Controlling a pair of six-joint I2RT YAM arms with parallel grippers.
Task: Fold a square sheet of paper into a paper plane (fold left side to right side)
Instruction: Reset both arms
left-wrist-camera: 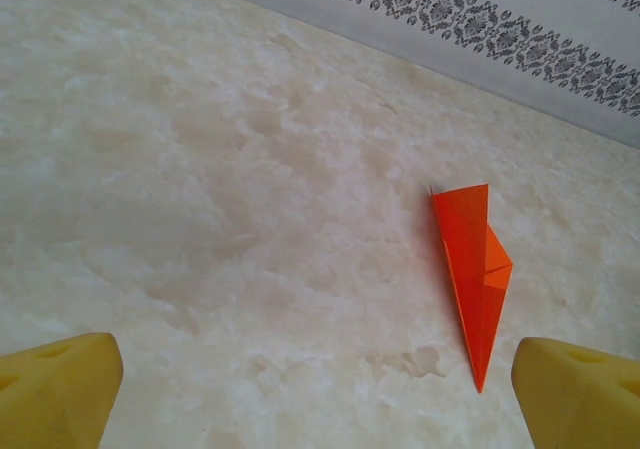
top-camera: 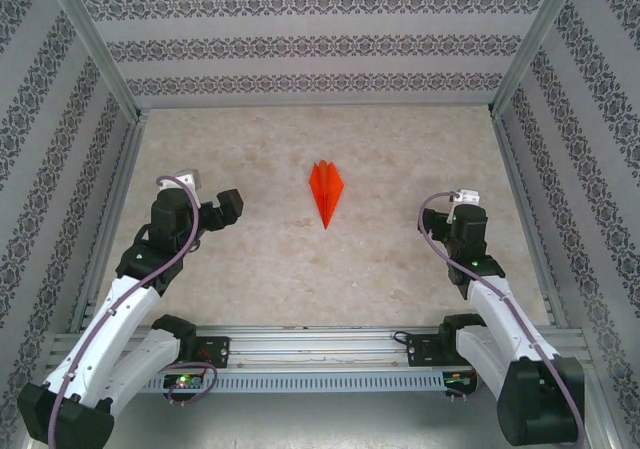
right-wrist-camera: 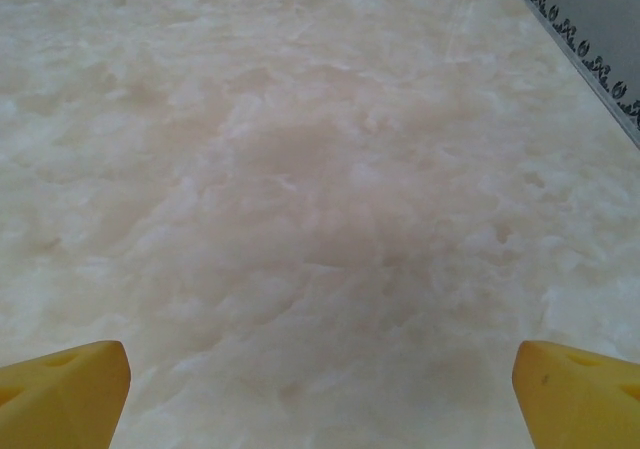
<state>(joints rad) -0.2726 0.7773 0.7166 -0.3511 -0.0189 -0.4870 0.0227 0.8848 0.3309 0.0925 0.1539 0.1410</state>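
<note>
- Top external view: the paper plane (top-camera: 326,193) lies flat near the middle of the counter (top-camera: 250,269), nose toward the near edge, tail toward the far wall; it sits between the two grippers, well apart from both
- left gripper (top-camera: 222,212) hangs released, jaws wide and holding nothing, left of the plane; in its wrist view the dart's nose comes just beside one yellow fingertip (left-wrist-camera: 580,394) without touching it
- right gripper (right-wrist-camera: 320,399) is likewise spread open and empty over bare counter, right of the plane
- judgement: the paper is already a narrow dart with a centre crease, so the folding looks done or nearly so; if a last left-over-right fold is wanted, the left gripper should catch only the left wing's outer edge and carry it low across the crease; the right gripper should pin the right wing so the thin paper cannot slide; then press from nose to tail
- risk: too deep a pinch would lift both layers
- writing: none readable; the paper is plain; the walls (top-camera: 320,44) carry only ornamental bands; no brand or label can be made out
</note>
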